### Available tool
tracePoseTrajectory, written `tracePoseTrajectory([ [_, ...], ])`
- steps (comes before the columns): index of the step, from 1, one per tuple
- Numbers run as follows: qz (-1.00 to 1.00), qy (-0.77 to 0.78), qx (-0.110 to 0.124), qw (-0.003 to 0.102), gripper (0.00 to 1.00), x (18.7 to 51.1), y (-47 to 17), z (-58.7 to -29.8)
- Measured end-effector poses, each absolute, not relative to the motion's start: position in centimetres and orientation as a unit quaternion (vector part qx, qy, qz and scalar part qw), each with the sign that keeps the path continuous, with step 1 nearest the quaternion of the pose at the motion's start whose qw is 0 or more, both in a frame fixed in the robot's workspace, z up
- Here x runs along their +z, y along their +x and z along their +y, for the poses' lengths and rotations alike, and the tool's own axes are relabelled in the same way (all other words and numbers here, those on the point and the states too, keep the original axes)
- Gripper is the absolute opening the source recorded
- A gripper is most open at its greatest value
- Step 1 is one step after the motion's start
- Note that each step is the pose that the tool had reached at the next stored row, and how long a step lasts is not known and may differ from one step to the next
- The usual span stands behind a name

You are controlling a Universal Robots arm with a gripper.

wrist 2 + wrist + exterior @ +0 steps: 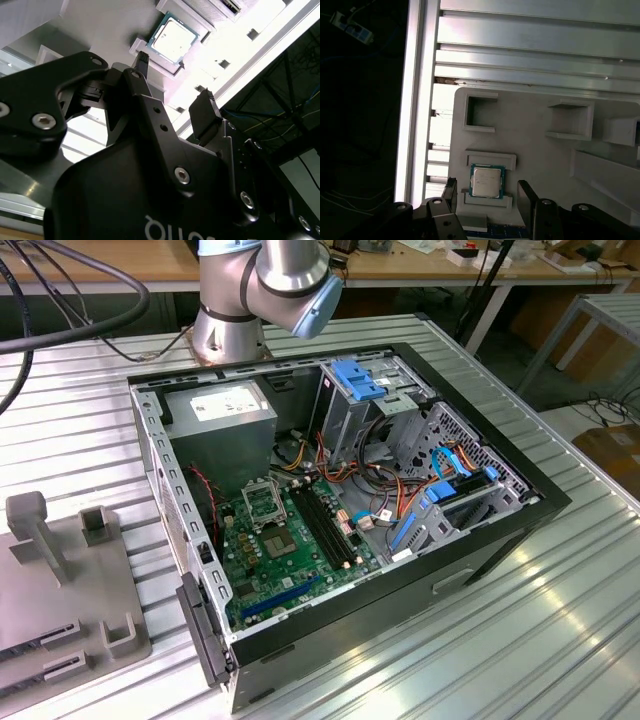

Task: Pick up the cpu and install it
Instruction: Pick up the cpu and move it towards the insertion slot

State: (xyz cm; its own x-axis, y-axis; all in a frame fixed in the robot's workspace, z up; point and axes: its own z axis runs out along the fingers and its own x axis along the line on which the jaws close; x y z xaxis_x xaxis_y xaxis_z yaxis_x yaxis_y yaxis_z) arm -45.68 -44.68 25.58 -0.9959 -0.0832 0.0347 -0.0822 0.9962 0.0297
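The cpu (486,181) is a small silver-topped square chip with a green edge. It lies flat in a shallow holder on a grey fixture plate (540,160). In the second wrist view the cpu (173,39) lies beyond the fingertips. My gripper (488,196) is open, and its two black fingers (526,197) are still higher than the chip without touching it. In the second wrist view the gripper (174,85) has nothing between its fingers. On the green motherboard (300,555) inside the open computer case (400,570), the silver socket frame (262,503) stands open.
The fixture plate (60,580) lies on the slatted aluminium table (520,640), at the exterior view's left of the case. It carries raised grey blocks and pockets (480,112). Inside the case are the power supply (220,420), black memory slots (325,525), cables and blue drive brackets (355,380). The table's edge (415,100) runs close to the chip.
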Motion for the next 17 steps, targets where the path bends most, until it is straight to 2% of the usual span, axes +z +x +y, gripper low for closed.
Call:
tracePoseTrajectory([
  [9, -0.999, 0.042, -0.014, 0.018, 0.60, 25.4, -45.7, -44.9],
  [17, -0.999, 0.042, -0.014, 0.018, 0.60, 23.8, -45.7, -45.0],
])
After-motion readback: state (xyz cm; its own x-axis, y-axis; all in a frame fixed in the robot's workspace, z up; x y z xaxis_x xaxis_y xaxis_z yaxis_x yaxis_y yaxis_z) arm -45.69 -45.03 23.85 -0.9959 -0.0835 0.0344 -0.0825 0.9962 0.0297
